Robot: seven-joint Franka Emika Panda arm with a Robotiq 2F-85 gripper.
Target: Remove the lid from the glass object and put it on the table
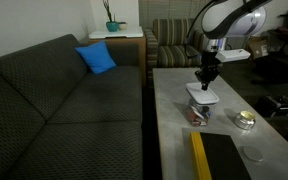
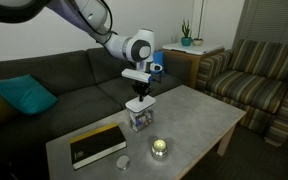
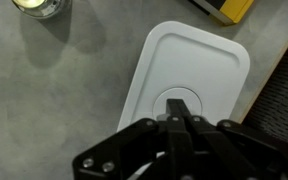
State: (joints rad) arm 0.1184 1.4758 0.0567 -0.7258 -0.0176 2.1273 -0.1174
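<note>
The white rounded-rectangular lid lies on top of the clear glass object on the grey table. My gripper comes straight down on it, its fingers pressed together at the round centre piece of the lid. Both exterior views show the same: the gripper stands upright over the lid and the glass object, which has dark and reddish bits at its base. The lid looks level, and my fingers hide what is between them.
A black and yellow panel lies near the table's front. A small round yellowish-topped item and a flat silvery disc are beside it. A dark sofa runs along the table; a striped armchair stands beyond.
</note>
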